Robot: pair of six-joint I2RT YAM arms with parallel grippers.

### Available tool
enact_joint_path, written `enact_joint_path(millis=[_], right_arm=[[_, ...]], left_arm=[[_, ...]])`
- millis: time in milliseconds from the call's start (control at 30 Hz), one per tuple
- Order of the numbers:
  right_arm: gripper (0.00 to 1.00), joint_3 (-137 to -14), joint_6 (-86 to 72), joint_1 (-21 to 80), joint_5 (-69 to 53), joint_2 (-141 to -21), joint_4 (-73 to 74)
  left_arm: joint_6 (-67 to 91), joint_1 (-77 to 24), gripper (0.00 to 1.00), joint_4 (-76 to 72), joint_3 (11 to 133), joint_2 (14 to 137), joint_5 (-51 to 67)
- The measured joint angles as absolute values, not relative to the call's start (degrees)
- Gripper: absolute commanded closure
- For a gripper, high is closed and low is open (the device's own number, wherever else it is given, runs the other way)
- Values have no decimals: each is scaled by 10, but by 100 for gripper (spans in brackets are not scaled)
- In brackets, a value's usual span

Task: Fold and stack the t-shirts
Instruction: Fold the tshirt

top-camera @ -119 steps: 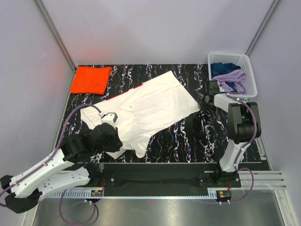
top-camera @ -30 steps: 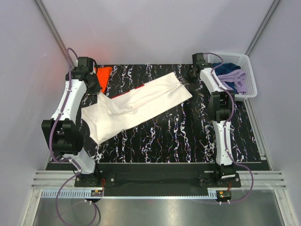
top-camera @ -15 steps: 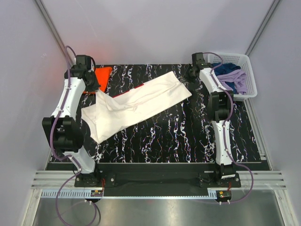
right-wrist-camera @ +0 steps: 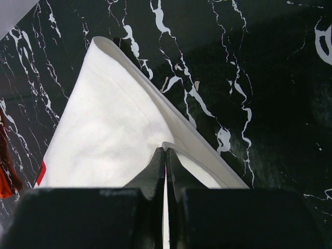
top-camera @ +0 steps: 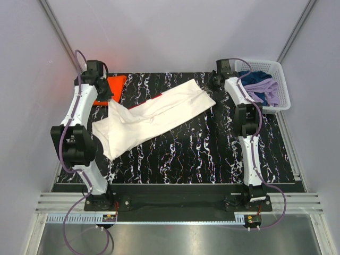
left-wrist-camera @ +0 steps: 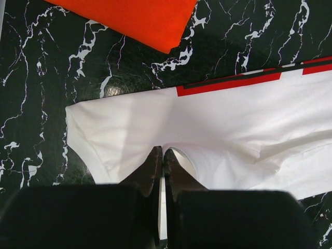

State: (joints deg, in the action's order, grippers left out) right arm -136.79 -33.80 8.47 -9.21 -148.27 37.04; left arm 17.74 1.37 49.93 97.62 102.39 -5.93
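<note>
The white t-shirt (top-camera: pixel 154 117) lies as a long slanted band across the black marbled table (top-camera: pixel 202 154). A red strip (left-wrist-camera: pixel 228 83) shows along its far edge. In the left wrist view my left gripper (left-wrist-camera: pixel 162 150) is shut on a raised fold of the white cloth (left-wrist-camera: pixel 218 129), at the band's left part (top-camera: pixel 110 101). My right gripper (right-wrist-camera: pixel 165 150) is shut on the hem (right-wrist-camera: pixel 207 161) at the shirt's far right corner (top-camera: pixel 211 90). The folded orange t-shirt (left-wrist-camera: pixel 140 18) lies at the far left corner (top-camera: pixel 118 81), partly hidden by my left arm.
A white basket (top-camera: pixel 280 79) with blue and purple clothes stands at the far right corner, just right of my right arm. Grey walls close in the table at the back and both sides.
Since four seconds ago both arms have carried the shirt's near edge to the far side, narrowing it into a band. Over the last second the held edges drifted slightly farther back.
</note>
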Motion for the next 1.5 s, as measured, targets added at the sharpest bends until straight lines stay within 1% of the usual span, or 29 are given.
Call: enact_joint_path(millis=[100,133,200,233,267,300,333,367,400,433,467,500,533,567,700,800,833,967,1067,1133,1200,1300,1433,1467,1500], right_arm=[[96,-1381,-343,85,-94,-1498,364],[92,-1384,-345,85,-96,-1503,361],[87,-1385,-349,85,-97,-1512,357],[80,-1386,-349,85,-98,-1515,357],[76,-1386,-351,85,-98,-1520,357],[73,-1389,-352,85,-97,-1524,357],[68,-1396,-353,85,-97,-1530,359],[66,-1407,-353,85,-98,-1538,361],[63,-1425,-354,85,-101,-1546,368],[60,-1441,-354,85,-100,-1552,371],[52,-1457,-353,85,-101,-1557,379],[49,-1473,-351,85,-100,-1559,388],[46,-1482,-348,85,-99,-1559,395],[40,-1492,-344,85,-95,-1556,402],[37,-1480,-322,84,-72,-1520,437],[34,-1410,-309,84,-62,-1451,464],[34,-1387,-307,84,-61,-1430,470],[31,-1188,-302,84,-67,-1286,443],[27,-1088,-292,84,-67,-1222,432],[27,-1049,-285,84,-68,-1205,421],[25,-1012,-280,84,-71,-1197,406],[26,-971,-276,82,-74,-1197,388],[25,-947,-276,76,-90,-1198,379],[25,-946,-276,73,-94,-1198,375],[25,-946,-277,70,-98,-1198,369]], left_arm=[[176,14,100,497,978,1039,-59],[175,14,100,497,978,1044,-59],[174,13,100,497,978,1052,-59],[173,13,100,497,978,1056,-60],[173,14,100,497,979,1060,-60],[171,14,90,498,981,1064,-62],[170,15,82,502,990,1071,-64],[167,15,82,501,993,1073,-65],[166,15,75,510,1008,1082,-69],[163,16,60,513,1023,1091,-75],[159,16,52,521,1042,1099,-82],[157,16,44,528,1062,1107,-89],[157,16,23,533,1078,1110,-97],[153,16,19,536,1087,1110,-103],[152,17,17,555,1093,1073,-128],[156,17,20,561,1033,992,-128],[161,17,21,559,999,956,-125],[209,17,26,543,798,740,-90],[267,17,26,543,652,590,-58],[306,18,26,550,583,532,-39],[353,18,26,547,514,501,-15],[414,18,25,538,448,496,6],[480,18,25,522,402,500,23],[489,18,19,517,401,503,25],[503,18,17,510,400,509,26]])
